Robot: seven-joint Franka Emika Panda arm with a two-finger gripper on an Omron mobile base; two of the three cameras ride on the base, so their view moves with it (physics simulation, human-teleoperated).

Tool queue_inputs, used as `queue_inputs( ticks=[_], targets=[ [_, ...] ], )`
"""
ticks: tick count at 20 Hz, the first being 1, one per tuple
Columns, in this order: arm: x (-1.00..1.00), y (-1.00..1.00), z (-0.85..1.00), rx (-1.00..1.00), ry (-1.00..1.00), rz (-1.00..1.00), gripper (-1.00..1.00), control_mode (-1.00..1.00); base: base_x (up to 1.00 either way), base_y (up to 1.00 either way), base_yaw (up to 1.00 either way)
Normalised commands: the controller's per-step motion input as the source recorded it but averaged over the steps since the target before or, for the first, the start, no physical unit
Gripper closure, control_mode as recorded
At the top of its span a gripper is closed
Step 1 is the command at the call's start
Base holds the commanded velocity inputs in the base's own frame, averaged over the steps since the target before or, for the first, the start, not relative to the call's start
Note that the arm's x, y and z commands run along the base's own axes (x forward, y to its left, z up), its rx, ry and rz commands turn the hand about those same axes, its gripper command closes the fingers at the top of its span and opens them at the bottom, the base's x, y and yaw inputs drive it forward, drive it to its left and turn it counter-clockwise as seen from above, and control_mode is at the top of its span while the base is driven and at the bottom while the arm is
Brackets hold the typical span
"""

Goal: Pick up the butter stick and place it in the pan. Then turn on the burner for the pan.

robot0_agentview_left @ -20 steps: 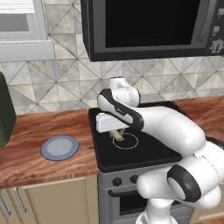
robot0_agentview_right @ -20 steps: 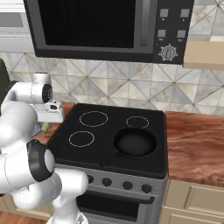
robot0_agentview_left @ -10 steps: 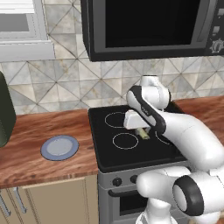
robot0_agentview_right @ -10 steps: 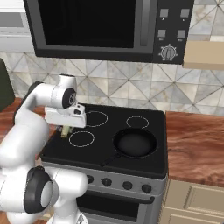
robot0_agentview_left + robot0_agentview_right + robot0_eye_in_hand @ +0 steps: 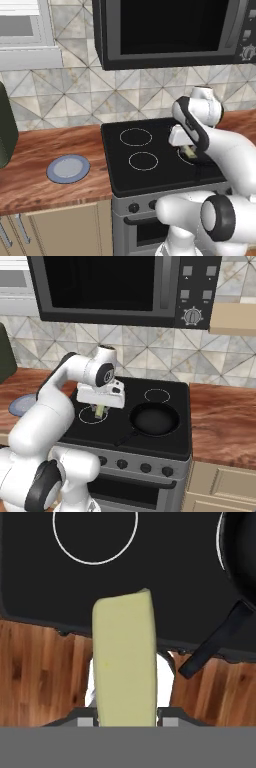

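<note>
Now we have the two-finger gripper (image 5: pixel 101 407) clamped on the small pale-yellow butter stick (image 5: pixel 100 411) above the glossy black glass cooktop's (image 5: pixel 170 441) front-left ring, so we should carry it level over the round black frying pan (image 5: pixel 154 419) at front right before letting go.

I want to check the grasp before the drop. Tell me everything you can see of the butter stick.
The butter stick is a pale-yellow, smooth rectangular bar with one slightly uneven end. It hangs from the shut gripper, its near end clamped between the fingers, and points down at the glossy black cooktop. It is in the air, above a burner ring left of the pan, touching nothing but the gripper.
</note>
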Motion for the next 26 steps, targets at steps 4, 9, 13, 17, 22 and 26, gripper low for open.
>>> queue_inputs(
  ticks=[4,9,13,17,22,26],
  targets=[
    [0.11,-0.82,0.0,0.0,0.0,-0.08,1.0,-1.0,0.0,0.0,0.0],
    [0.22,-0.76,0.0,0.0,0.0,-0.08,1.0,-1.0,0.0,0.0,0.0],
    [0.37,-0.58,-0.08,0.0,0.0,-0.06,1.0,-1.0,0.0,0.0,0.0],
    [0.41,-0.5,-0.17,0.0,0.0,-0.05,1.0,-1.0,0.0,0.0,0.0],
    [0.28,-0.49,-0.35,0.0,0.0,-0.04,1.0,-1.0,0.0,0.0,0.0],
    [0.21,-0.35,-0.52,-0.03,0.0,-0.03,1.0,-1.0,0.0,0.0,0.0]
  ],
)
